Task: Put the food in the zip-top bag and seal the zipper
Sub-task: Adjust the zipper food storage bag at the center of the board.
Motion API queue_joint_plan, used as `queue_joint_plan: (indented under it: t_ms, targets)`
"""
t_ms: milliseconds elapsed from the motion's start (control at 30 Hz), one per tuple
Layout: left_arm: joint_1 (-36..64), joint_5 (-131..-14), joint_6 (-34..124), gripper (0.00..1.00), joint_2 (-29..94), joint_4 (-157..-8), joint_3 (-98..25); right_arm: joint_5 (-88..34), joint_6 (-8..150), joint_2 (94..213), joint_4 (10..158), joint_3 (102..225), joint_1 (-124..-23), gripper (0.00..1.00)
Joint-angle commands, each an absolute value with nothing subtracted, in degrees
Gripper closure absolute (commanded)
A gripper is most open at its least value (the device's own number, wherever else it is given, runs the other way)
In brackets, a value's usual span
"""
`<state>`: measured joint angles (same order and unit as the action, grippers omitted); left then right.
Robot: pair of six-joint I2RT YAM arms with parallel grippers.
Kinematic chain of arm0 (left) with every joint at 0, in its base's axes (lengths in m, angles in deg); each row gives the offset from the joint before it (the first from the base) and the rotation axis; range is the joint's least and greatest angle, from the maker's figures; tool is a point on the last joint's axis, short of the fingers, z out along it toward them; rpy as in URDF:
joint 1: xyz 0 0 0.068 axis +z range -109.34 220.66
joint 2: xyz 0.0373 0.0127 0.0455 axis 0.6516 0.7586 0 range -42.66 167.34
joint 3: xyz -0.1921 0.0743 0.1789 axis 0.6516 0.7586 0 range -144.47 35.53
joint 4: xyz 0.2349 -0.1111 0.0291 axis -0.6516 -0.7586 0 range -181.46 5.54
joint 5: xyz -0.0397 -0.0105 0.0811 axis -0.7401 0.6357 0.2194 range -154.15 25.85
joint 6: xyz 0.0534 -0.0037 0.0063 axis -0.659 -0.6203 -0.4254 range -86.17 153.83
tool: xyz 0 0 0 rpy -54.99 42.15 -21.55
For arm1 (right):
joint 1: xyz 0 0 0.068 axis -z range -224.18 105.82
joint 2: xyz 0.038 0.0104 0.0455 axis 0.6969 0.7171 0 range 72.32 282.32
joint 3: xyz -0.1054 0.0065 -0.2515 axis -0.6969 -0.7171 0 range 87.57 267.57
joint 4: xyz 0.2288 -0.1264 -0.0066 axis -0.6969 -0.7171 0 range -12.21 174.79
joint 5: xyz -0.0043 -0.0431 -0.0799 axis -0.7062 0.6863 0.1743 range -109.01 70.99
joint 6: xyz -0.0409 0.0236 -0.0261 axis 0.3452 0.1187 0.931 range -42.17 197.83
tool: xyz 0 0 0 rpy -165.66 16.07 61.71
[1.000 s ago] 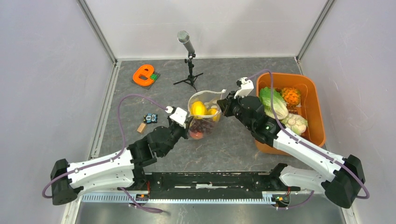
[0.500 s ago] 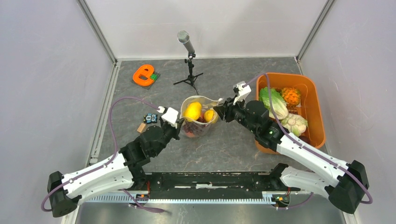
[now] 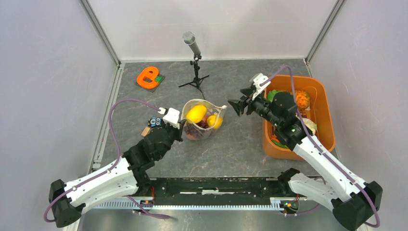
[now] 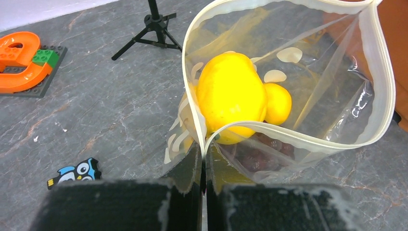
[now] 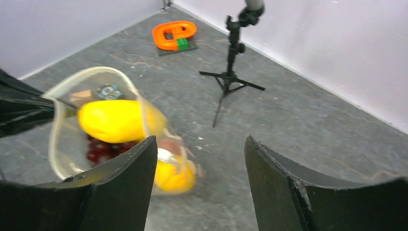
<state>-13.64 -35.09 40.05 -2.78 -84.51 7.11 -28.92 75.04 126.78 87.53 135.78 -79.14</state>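
Sealing step: zip-top bag (image 3: 202, 120) mid-table, mouth agape, yellow food (image 4: 231, 94) inside, zipper (image 4: 288, 136) rim pinched by left gripper (image 4: 203, 163); right gripper (image 5: 201, 144) spread, empty, beside orange tub (image 3: 328, 122); next, probably, back to the bag's zipper end.

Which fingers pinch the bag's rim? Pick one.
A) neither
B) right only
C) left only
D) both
C: the left fingers are shut on the rim of the bag, while the right fingers stand open and empty, apart from it.
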Motion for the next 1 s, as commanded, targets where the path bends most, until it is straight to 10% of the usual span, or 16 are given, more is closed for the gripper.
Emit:
queue_joint_plan:
  t_ms: [0, 567, 967]
  targets:
    - [-12.2, -33.1, 42.8, 0.98, -3.1, -82.0, 5.6, -43.6, 80.6, 128.9, 90.5, 135.7, -70.2, 0.29]
    - [-9.4, -35.7, 43.8, 0.98, -2.1, -83.7, 4.4, -69.4, 96.0, 137.1, 106.0, 124.4, -66.4, 0.22]
    - [-9.1, -37.0, 44.4, 0.98, -1.9, -84.1, 4.2, -70.2, 101.5, 144.4, 108.5, 127.5, -72.0, 0.49]
